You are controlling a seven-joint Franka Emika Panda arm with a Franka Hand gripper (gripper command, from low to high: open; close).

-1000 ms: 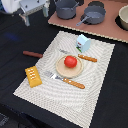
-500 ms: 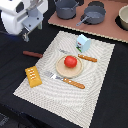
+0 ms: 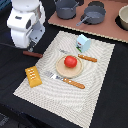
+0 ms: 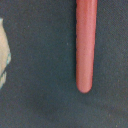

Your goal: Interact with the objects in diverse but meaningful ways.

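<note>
- the brown sausage (image 3: 33,54) lies flat on the dark tabletop (image 3: 15,75), right under the gripper (image 3: 34,46) and just off the placemat's edge; the wrist view shows it as a long reddish-brown rod (image 4: 85,45) with a rounded end, nothing touching it
- the arm's white body hangs directly over the sausage; the fingers are wide apart
- the ridged yellow-orange block (image 3: 33,77) sits near the gripper, on the corner of the striped placemat (image 3: 95,75)
- further out from the gripper, mid-mat, is the tan round plate (image 3: 67,69) with the small red tomato (image 3: 70,61) resting on it
- orange-handled cutlery flanks the plate: a fork (image 3: 67,81) on the side nearer the camera, a knife (image 3: 86,58) on the far side
- the pale blue-white carton (image 3: 83,43) stands upright just past the knife
- well away from the gripper, two grey pots (image 3: 93,13) sit on the brown board (image 3: 112,31) of the toy kitchen set
</note>
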